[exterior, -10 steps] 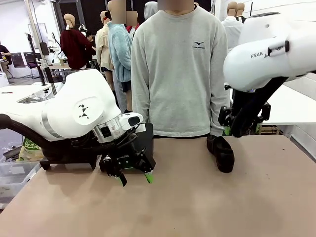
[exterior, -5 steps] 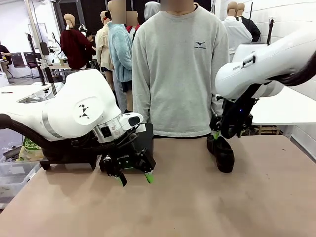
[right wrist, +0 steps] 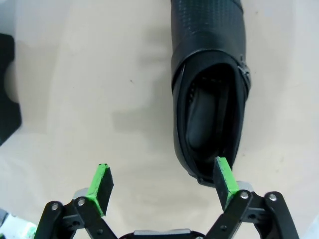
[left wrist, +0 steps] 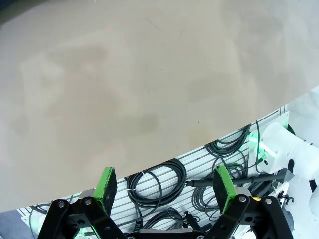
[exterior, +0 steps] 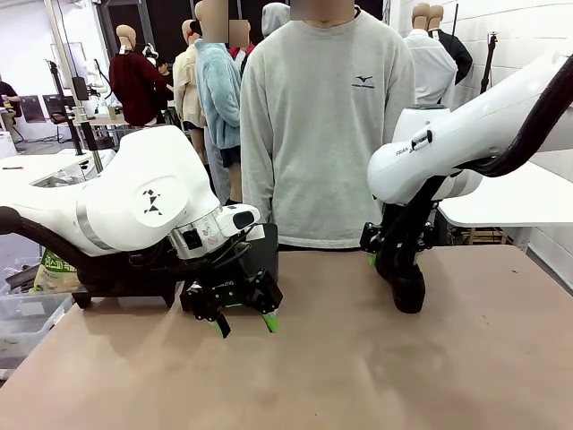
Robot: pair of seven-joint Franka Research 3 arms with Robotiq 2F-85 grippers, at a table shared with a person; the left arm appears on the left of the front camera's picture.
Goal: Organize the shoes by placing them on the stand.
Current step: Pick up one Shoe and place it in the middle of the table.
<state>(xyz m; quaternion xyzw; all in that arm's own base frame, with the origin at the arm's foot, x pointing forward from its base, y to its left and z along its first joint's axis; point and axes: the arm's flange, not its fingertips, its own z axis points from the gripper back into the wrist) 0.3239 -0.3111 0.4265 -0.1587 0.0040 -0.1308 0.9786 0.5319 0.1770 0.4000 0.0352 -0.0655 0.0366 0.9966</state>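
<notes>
One black glossy shoe [exterior: 408,288] lies on the tan table at the far right, its toe towards me. My right gripper [exterior: 391,260] hangs open just over the shoe's heel end. In the right wrist view the shoe [right wrist: 209,74] lies lengthwise with its opening up and its heel by the right finger [right wrist: 224,177]. The gap of the right gripper [right wrist: 163,180] is mostly over bare table to the shoe's left. My left gripper [exterior: 243,322] stands open low over the table at the left, holding nothing. The black stand [exterior: 266,244] sits behind it, largely hidden by the left arm.
A person in a grey sweatshirt [exterior: 322,125] stands at the far edge, between stand and shoe. A black corner [right wrist: 7,99] shows at the left edge of the right wrist view. The left wrist view looks over bare tabletop [left wrist: 149,74], with coiled cables [left wrist: 157,181] beyond its edge.
My right arm has swung left and down, bringing its open gripper from beside the shoe to just above its heel. The left arm and the shoe have not moved.
</notes>
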